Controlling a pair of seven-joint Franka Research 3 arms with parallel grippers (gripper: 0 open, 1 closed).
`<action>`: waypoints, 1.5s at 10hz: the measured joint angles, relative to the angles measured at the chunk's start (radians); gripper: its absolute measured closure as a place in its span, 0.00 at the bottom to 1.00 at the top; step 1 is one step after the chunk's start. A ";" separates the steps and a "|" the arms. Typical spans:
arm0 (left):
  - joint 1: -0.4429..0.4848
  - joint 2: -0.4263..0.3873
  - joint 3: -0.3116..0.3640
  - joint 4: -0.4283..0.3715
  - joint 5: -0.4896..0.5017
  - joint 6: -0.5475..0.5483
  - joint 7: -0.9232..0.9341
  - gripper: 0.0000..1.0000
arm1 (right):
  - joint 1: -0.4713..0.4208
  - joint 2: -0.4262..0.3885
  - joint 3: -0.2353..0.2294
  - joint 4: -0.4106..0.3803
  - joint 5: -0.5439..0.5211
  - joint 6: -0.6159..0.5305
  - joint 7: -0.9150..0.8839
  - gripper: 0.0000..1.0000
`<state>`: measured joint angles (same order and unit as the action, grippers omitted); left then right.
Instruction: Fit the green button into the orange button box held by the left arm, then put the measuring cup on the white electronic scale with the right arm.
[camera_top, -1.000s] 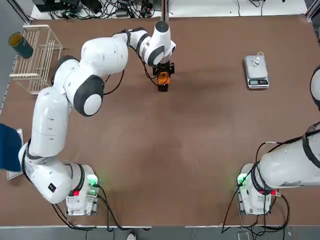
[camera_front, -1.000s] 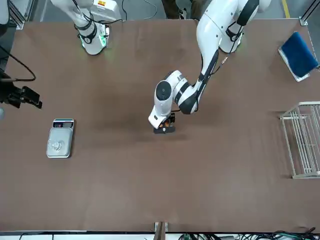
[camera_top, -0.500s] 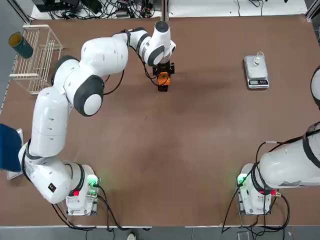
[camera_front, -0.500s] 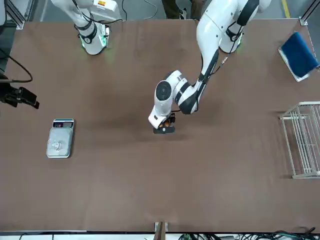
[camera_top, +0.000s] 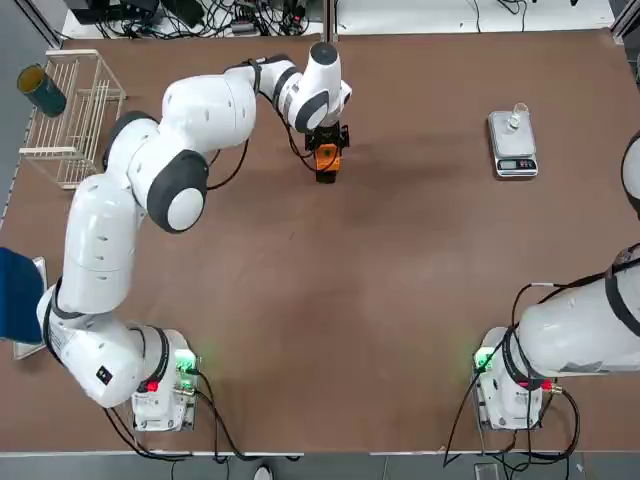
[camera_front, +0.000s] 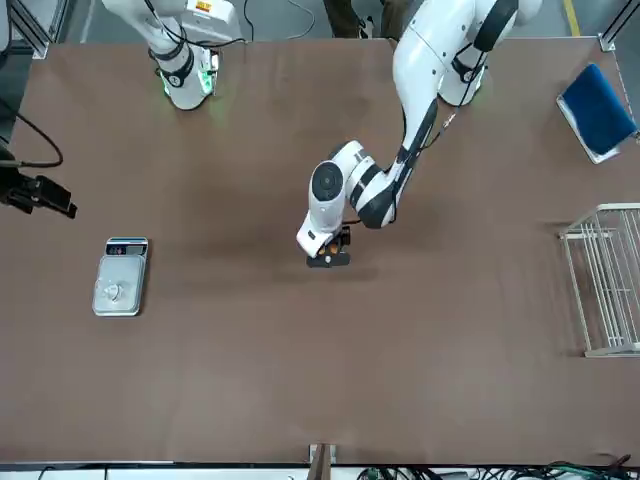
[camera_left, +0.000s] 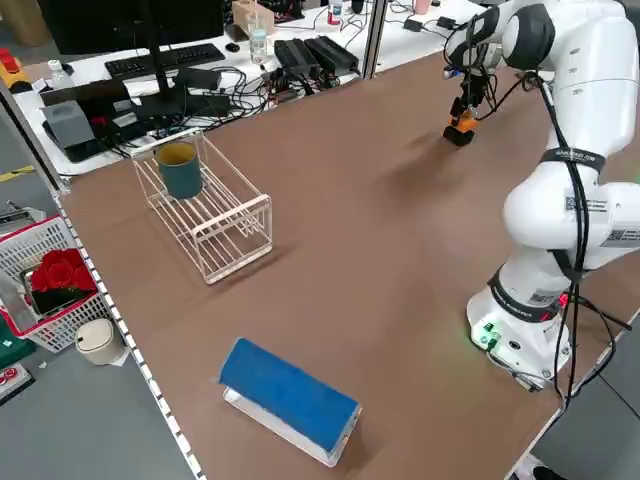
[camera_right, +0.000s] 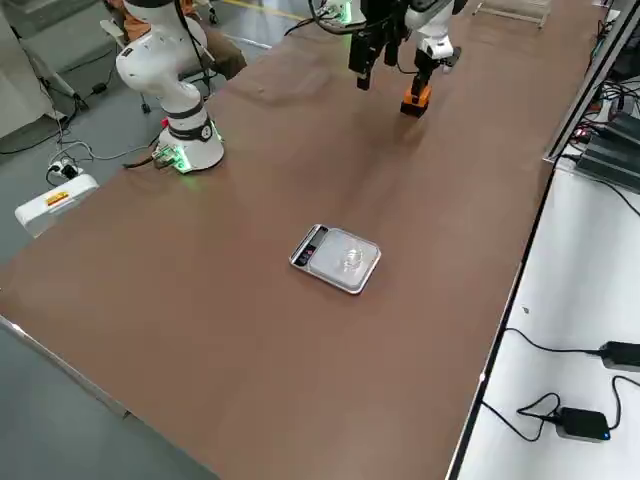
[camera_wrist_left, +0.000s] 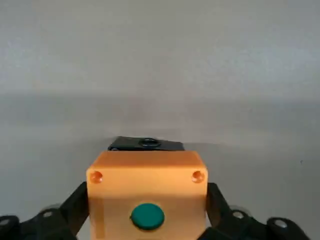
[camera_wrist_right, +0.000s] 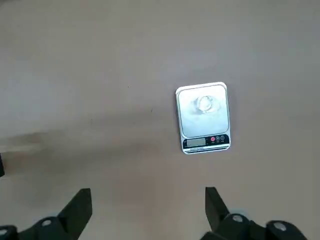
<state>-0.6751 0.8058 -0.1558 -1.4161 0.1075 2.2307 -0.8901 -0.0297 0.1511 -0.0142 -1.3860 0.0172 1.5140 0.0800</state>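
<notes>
The orange button box (camera_wrist_left: 147, 172) is held above the table with the green button (camera_wrist_left: 147, 216) seated in its face. My left gripper (camera_top: 327, 150) is closed, one finger (camera_wrist_left: 75, 205) on each side of the box. A black block (camera_wrist_left: 146, 144) lies just behind the box. The clear measuring cup (camera_wrist_right: 205, 103) stands on the plate of the white electronic scale (camera_wrist_right: 206, 142), at the far right of the table in the top view (camera_top: 514, 163). My right gripper (camera_front: 40, 195) hovers open and empty, high above the table and well clear of the scale.
A wire basket (camera_top: 70, 115) stands at the far left corner with a dark green cup (camera_top: 40, 90) at its end. A blue-topped block (camera_top: 18, 295) lies at the left edge. Cables and devices line the bench beyond the far edge.
The left fingers still grip the orange box, which stays put. The right gripper has drifted a little toward the table's right edge.
</notes>
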 joint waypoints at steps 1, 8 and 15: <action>0.000 0.000 0.000 0.001 0.000 0.000 0.000 0.00 | -0.005 0.000 -0.001 0.000 0.000 -0.001 0.000 0.00; 0.010 -0.002 0.002 0.022 0.000 0.001 0.000 0.01 | -0.020 0.000 -0.004 0.001 -0.007 -0.001 0.000 0.00; 0.014 -0.048 0.002 0.028 0.000 -0.052 0.000 0.04 | 0.017 0.000 0.017 0.001 -0.083 -0.014 0.001 0.00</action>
<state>-0.6608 0.7578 -0.1538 -1.3884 0.1076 2.1790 -0.8900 -0.0124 0.1508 0.0023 -1.3849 -0.0659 1.4997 0.0807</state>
